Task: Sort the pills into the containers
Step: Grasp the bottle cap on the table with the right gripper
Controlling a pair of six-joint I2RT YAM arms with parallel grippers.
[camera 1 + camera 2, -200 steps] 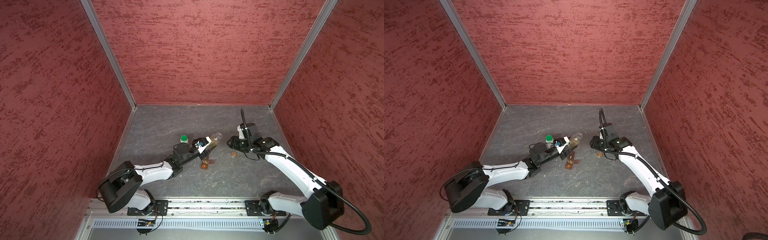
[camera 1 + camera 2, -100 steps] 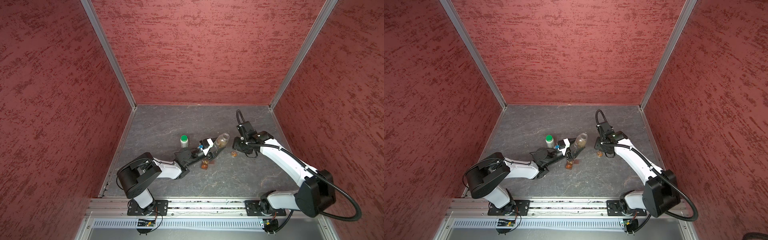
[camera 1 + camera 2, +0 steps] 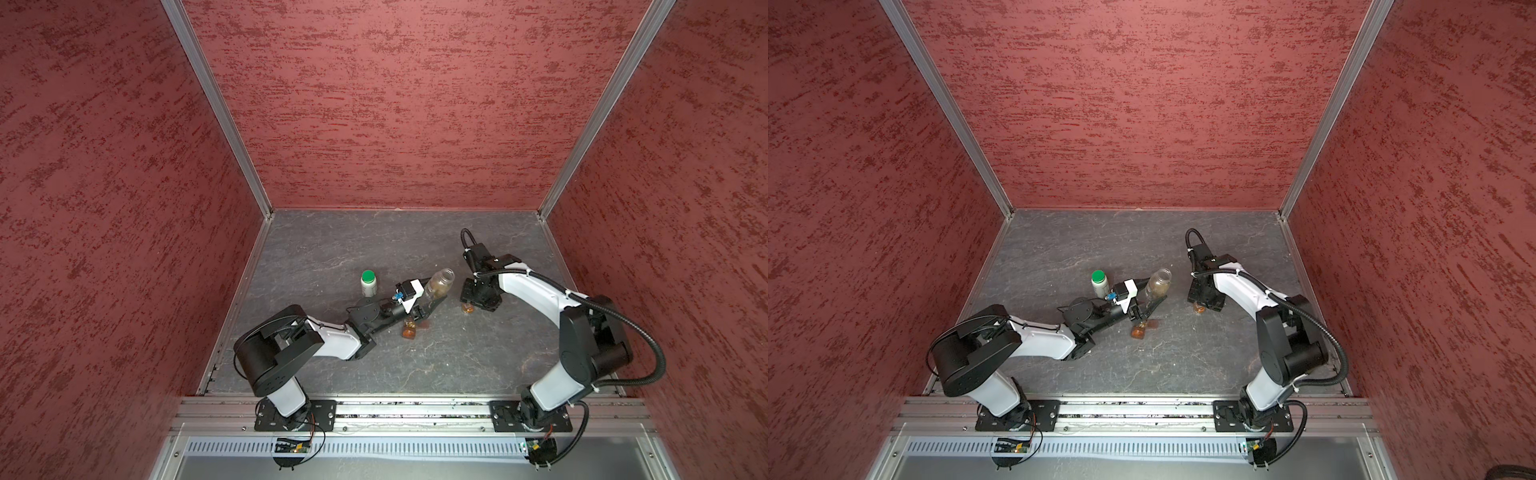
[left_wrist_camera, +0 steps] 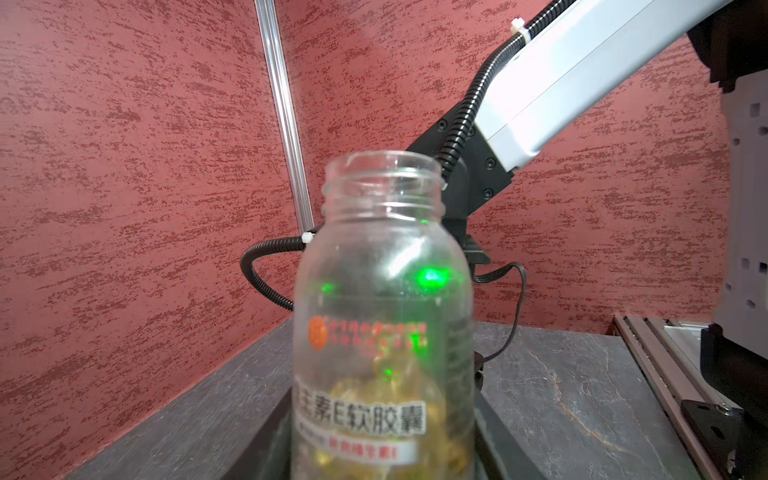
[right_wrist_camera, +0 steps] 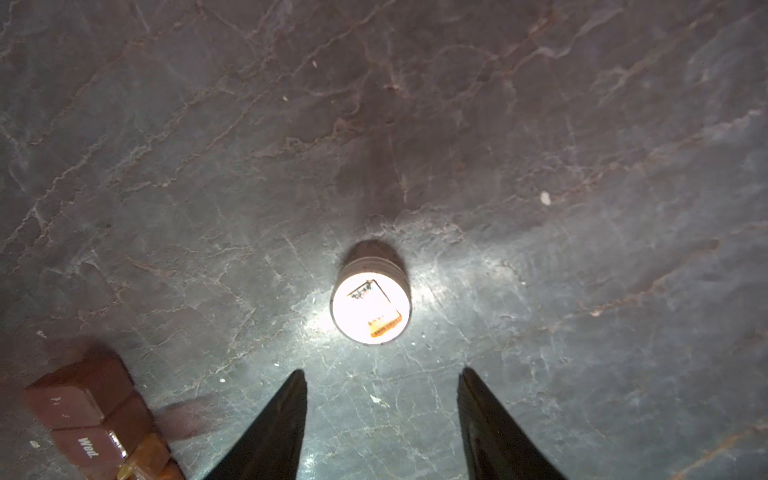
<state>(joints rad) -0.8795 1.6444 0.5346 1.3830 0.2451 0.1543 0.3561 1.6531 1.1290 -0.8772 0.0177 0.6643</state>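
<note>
My left gripper (image 3: 424,306) (image 4: 382,453) is shut on a clear amber bottle (image 3: 437,284) (image 3: 1157,285) (image 4: 382,266) and holds it tilted with its uncapped mouth up. Yellow pills (image 4: 365,399) lie in the bottle's lower part. The containers (image 3: 409,330) (image 3: 1139,330) (image 5: 89,409), a brown strip of lidded cells, lie on the floor just under that gripper, partly hidden by it. My right gripper (image 3: 478,297) (image 5: 382,374) points down, open and empty. Just beyond its tips a round bottle cap (image 3: 467,307) (image 5: 370,307) rests on the floor.
A white bottle with a green cap (image 3: 368,283) (image 3: 1099,282) stands upright to the left of the left gripper. The dark stone floor (image 3: 415,374) is enclosed by red walls on three sides, and a metal rail runs along the front edge.
The left arm has folded back and the bottle in its gripper now stands more upright. The right arm has lowered its gripper toward the cap, which has stayed in place.
</note>
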